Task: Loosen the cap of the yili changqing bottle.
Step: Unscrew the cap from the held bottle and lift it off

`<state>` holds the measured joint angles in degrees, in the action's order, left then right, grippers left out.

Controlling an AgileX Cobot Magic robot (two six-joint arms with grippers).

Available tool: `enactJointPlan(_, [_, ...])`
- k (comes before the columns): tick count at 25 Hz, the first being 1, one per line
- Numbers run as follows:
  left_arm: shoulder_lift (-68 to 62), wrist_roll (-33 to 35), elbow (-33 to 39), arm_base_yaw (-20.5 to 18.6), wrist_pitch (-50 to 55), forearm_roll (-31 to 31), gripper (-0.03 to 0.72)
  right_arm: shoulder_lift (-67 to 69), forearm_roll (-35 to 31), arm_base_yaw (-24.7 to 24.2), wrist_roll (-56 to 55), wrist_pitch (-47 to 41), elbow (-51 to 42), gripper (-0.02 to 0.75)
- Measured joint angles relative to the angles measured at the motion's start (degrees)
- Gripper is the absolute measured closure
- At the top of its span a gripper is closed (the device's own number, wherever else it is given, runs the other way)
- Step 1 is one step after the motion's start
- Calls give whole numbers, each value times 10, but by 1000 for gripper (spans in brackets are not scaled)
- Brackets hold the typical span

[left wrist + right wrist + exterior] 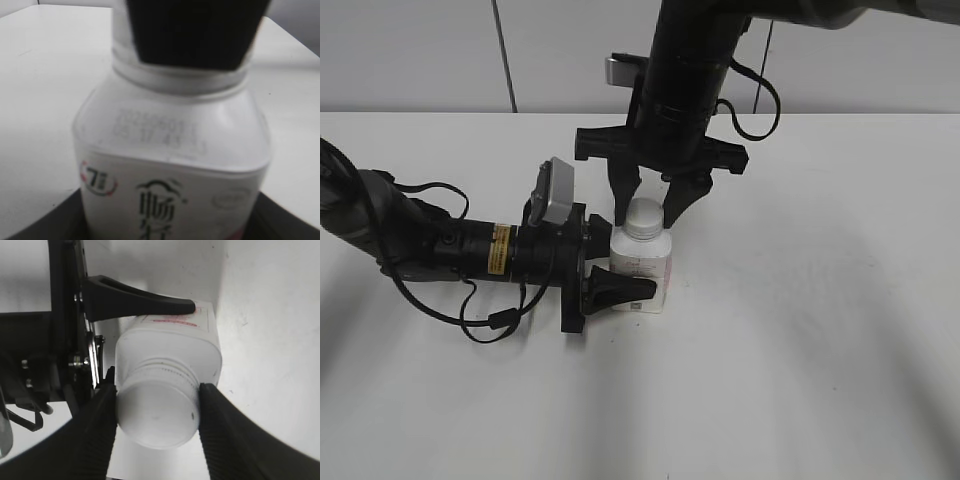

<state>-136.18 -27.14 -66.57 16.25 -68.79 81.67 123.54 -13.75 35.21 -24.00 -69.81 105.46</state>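
The yili changqing bottle stands upright on the white table, a squat white bottle with a pale label edged in pink. Its white cap is on the neck. My left gripper reaches in from the left and is part open around the bottle's body; the bottle fills the left wrist view. My right gripper comes down from above and is shut on the cap, one black finger pressed on each side. The right wrist view also shows the bottle's shoulder.
The white table stretches to the right and front. A pale wall stands behind it. The left arm's black cable loops on the table beside the arm.
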Motion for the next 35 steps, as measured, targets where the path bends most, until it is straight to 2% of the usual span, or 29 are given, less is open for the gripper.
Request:
enactJointPlan(6, [0,0,0,0,0,0,279,0,0,0,149,0,0,339])
enactJointPlan(15, [0,0,0,0,0,2,279,0,0,0,464,0,0,341])
enactJointPlan(29, [0,-3,0,0,0,3,279,0,-1,0,805,0,1,342])
enactJointPlan(35, [0,-3,0,0,-1,3,279,0,-2,0,908,-1,1,342])
